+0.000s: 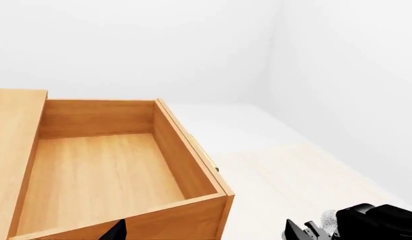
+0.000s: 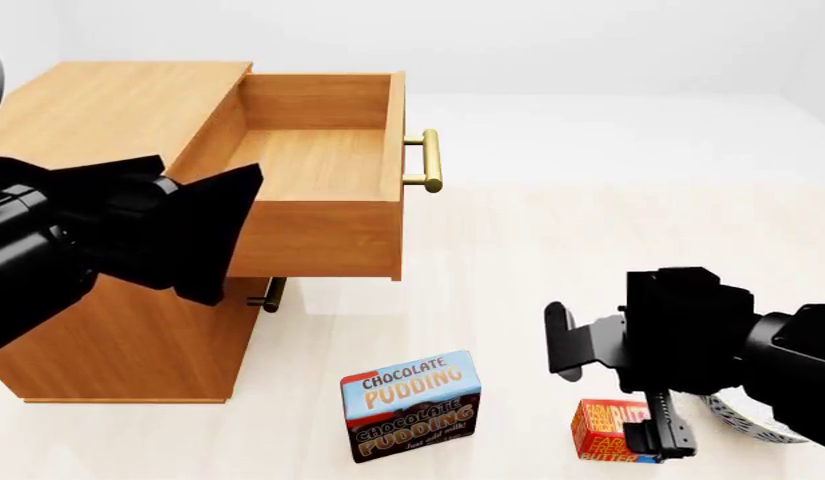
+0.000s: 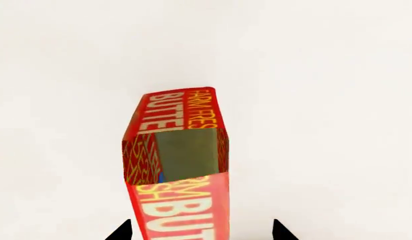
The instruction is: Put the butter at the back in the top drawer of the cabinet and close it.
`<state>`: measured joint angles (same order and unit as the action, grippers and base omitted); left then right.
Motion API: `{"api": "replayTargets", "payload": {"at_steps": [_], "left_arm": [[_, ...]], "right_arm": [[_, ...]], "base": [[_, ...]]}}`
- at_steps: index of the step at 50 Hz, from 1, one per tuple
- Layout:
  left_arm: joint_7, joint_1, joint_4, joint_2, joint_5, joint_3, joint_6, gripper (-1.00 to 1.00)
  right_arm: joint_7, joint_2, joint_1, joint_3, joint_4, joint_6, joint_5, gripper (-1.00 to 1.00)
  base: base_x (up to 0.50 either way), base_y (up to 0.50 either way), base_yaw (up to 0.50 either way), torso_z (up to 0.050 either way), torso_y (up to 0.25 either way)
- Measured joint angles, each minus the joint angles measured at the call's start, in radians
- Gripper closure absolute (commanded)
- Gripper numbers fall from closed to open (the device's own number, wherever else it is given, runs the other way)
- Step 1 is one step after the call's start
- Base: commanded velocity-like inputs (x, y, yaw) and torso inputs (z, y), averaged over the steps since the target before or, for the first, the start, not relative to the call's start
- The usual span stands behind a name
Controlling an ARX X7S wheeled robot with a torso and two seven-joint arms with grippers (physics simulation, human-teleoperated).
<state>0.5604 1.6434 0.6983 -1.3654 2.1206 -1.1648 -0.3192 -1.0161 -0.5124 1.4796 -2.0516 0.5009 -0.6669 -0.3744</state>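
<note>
Butter [image 2: 610, 432] is standing on the floor [image 2: 586, 250] at about 5 o'clock in the head view, with the right claw [image 2: 656, 438] hanging directly over it and partly covering its right side. The right arm is the nearer one by far; the left claw [image 2: 205, 235] is sitting up at 9 o'clock, beside the open top drawer [image 2: 319, 160].

In the right wrist view the butter [image 3: 179, 165] is lying off-centre between two dark fingertips [image 3: 120, 231], closer to the left one, one on each side of the box and clear of it. So the right claw is spread wide and straddling the box, not yet gripping. The box's long axis is running away from the camera along the claw's approach line, with the narrow end face pointing at the lens, so the jaws are lined up to close across the short width. That looks like the right grip.

Left claw: from the head view I cannot tell whether it is spread or closed; it seems to be holding nothing.

Pudding [image 2: 412, 405] is sitting near the butter at 9 o'clock of it, apart, probably out of the closing path.

Drawer is pulled fully out of the cabinet [image 2: 105, 110] and looks empty, at roughly 11 o'clock from the butter and well apart, so the carry will be going up and left.
</note>
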Motion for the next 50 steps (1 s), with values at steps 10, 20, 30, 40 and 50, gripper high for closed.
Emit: {"api": "replayTargets", "payload": {"at_steps": [10,20,30,40,50], "left_arm": [[0.000,-0.004,0.002,-0.003,0.000,0.003,0.000,-1.00],[0.002,-0.007,0.004,-0.003,0.001,0.006,-0.002,-1.00],[0.004,-0.009,0.004,-0.004,0.002,0.011,-0.005,-1.00],[0.006,-0.010,0.004,-0.005,0.004,0.015,-0.008,-1.00],[0.005,-0.015,0.003,-0.004,0.002,0.017,-0.010,-1.00]], "right_arm": [[-0.002,0.015,-0.029,0.000,0.039,0.023,0.003,-1.00],[-0.004,0.027,-0.062,-0.001,0.082,0.047,0.005,1.00],[0.002,0.040,-0.074,0.001,0.121,0.052,-0.007,1.00],[0.009,0.044,-0.076,0.004,0.132,0.049,-0.015,1.00],[0.026,0.029,-0.074,0.014,0.103,0.035,-0.015,1.00]], "base": [[0.00,0.00,0.00,0.000,0.000],[0.00,0.00,0.00,0.000,0.000],[0.00,0.00,0.00,0.000,0.000],[0.00,0.00,0.00,0.000,0.000],[0.00,0.00,0.00,0.000,0.000]]}}
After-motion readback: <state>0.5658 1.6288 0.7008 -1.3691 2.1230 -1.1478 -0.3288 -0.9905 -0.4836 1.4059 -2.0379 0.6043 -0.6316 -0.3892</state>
